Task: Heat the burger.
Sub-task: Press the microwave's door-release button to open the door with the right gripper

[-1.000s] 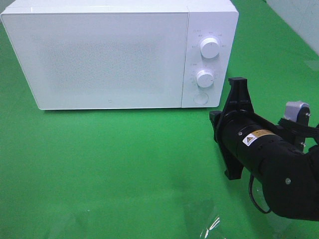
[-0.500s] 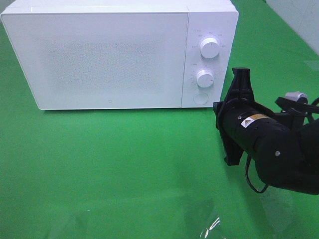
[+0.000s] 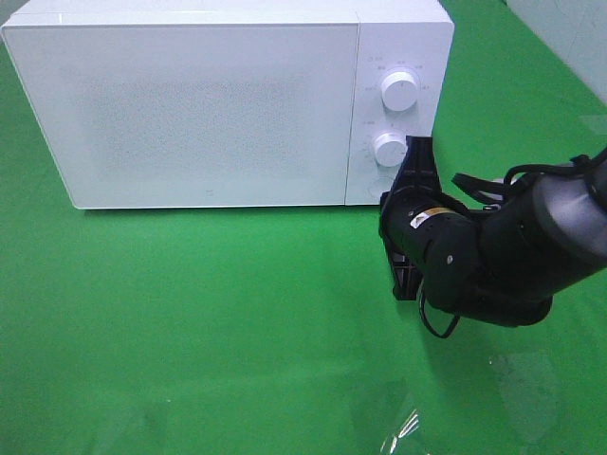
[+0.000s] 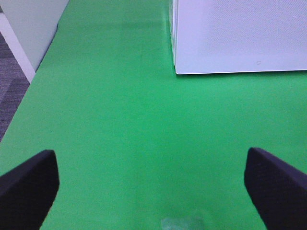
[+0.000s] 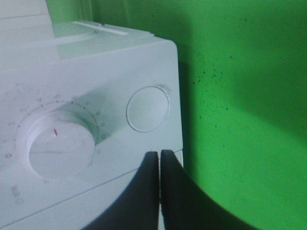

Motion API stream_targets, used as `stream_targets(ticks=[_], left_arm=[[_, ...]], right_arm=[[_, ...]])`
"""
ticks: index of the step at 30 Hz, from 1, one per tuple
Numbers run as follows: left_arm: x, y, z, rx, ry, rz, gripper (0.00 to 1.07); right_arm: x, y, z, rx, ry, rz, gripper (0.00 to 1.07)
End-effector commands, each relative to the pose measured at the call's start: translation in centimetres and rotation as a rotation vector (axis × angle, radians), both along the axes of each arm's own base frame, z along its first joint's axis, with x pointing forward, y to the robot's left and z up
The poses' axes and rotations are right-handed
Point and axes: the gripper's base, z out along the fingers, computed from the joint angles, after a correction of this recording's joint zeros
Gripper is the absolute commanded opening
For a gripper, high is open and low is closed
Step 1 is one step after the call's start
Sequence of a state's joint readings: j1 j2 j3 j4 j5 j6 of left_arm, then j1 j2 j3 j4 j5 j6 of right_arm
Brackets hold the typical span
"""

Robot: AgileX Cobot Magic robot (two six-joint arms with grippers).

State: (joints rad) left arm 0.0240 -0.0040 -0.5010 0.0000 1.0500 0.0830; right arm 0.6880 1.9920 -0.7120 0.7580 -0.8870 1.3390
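The burger is out of view; neither it nor its pink plate shows in any frame. The white microwave (image 3: 209, 104) stands at the back of the green table with its door closed. It also shows in the left wrist view (image 4: 240, 33). My right arm (image 3: 474, 251) reaches to the microwave's control panel. My right gripper (image 5: 159, 154) is shut and empty, its tips just below the round button (image 5: 148, 109) and beside the lower dial (image 5: 60, 146). My left gripper (image 4: 149, 158) is open and empty above bare green cloth.
The upper dial (image 3: 399, 90) and lower dial (image 3: 389, 149) sit on the microwave's right panel. The table's left edge borders grey floor (image 4: 9, 91). A shiny clear patch (image 3: 398, 431) lies on the cloth near the front.
My right arm has swung left and toward the microwave, from beside it to right in front of the control panel. The microwave has not moved.
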Motion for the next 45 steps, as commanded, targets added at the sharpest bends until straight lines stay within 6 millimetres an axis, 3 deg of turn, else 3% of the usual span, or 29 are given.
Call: stream_targets(ticks=[1,19,29,45], left_arm=[[-0.3,0.0,0.0,0.001,-0.025,-0.004,0.98],[-0.3,0.0,0.0,0.001,-0.025,-0.004,0.98],[-0.3,0.0,0.0,0.001,-0.025,-0.004,0.98],[-0.3,0.0,0.0,0.001,-0.025,-0.004,0.98]], right_arm=[[0.9,0.0,0.0,0.008,-0.003,0.0,0.0],[5.1,0.2,-1.4,0.016,-0.006,-0.048,0.0],[5.7,0.2,-1.8,0.005,-0.052,-0.073,0.0],[6.3,-0.1,-0.6,-0.024,-0.182,-0.119,0.0]])
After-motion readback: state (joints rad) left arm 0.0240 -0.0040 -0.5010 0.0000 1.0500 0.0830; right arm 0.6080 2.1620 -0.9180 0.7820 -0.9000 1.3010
